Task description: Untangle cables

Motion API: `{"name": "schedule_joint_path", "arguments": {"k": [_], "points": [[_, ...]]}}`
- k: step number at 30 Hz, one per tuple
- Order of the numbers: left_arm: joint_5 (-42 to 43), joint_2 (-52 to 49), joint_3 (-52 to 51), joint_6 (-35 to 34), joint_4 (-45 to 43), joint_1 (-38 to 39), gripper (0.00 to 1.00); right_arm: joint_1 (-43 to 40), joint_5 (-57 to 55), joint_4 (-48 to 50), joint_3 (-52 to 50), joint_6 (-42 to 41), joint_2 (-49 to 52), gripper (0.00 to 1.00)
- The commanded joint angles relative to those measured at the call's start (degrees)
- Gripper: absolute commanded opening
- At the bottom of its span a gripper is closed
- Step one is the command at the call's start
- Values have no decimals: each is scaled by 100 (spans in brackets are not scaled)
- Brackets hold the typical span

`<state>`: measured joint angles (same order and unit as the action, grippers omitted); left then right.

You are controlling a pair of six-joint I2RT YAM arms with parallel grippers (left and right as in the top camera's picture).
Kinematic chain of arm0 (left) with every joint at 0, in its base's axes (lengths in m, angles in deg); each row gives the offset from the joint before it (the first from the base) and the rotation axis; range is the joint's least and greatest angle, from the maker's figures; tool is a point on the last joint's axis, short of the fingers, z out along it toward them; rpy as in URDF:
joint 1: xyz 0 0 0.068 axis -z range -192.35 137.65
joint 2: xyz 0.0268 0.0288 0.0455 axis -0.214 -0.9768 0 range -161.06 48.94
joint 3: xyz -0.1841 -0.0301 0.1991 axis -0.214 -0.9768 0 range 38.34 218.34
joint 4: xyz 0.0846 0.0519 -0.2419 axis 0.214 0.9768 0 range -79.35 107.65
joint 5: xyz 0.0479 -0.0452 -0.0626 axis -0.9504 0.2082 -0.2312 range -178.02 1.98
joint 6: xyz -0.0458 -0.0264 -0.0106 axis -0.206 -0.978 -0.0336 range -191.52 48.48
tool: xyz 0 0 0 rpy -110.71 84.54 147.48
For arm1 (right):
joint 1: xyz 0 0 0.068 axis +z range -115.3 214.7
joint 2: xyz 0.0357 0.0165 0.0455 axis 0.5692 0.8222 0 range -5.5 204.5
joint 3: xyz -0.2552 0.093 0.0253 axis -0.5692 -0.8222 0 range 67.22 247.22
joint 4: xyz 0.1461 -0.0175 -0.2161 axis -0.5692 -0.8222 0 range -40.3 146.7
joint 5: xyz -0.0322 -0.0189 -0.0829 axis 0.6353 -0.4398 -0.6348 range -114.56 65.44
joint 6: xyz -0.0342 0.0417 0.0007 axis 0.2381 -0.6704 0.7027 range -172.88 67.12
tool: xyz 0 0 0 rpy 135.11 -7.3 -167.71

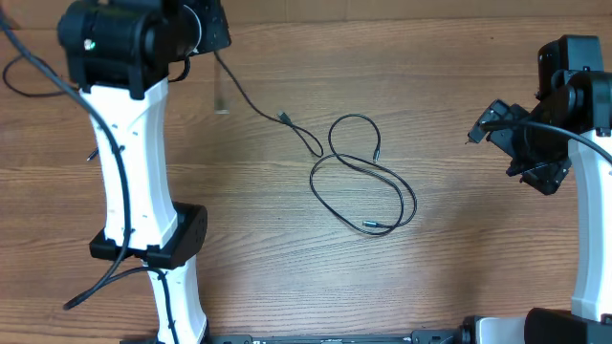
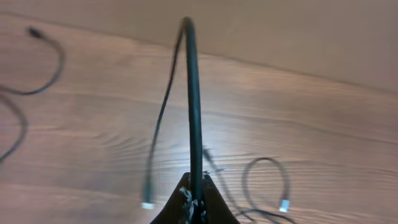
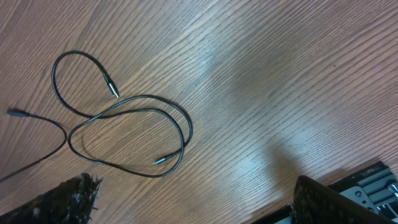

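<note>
While your left tool (image 2: 196,190) is pinched closed on the held cable (image 2: 193,93), that thin black cord arches up from the fingers and drops to a pale plug end. Its other run trails across the table (image 1: 449,277) and bends just beside the looped cable (image 1: 368,182); whether the two touch cannot be told. The looped cable lies flat near the table's middle in two loose overlapping rings, both plug ends free. Your right tool (image 3: 193,193) is spread wide with nothing between its fingers, well apart from both cables, with bare wood between it and the rings. Your left arm (image 1: 134,172) reaches from the near edge to the far left corner. Your right arm (image 1: 583,191) stands along the right edge, tool turned inward.
</note>
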<state>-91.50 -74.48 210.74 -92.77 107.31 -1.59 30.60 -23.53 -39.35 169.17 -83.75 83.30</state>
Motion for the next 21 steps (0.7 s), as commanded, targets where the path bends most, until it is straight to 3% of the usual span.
{"name": "schedule_joint_path", "arguments": {"k": [1, 5, 10, 13, 21], "points": [[-758, 92, -470, -31, 13, 9, 4, -15, -81, 15, 37, -22, 17, 100], [-1110, 92, -1283, -212, 13, 9, 4, -15, -81, 15, 37, -22, 17, 100], [-682, 90, -2455, -245, -24, 9, 4, -15, -81, 15, 37, -22, 17, 100], [-678, 90, -3108, -621, -144, 9, 4, -15, -81, 15, 37, -24, 17, 100], [-750, 90, -4546, -723, -1294, 2, 11, -15, -81, 15, 37, -22, 17, 100]]}}
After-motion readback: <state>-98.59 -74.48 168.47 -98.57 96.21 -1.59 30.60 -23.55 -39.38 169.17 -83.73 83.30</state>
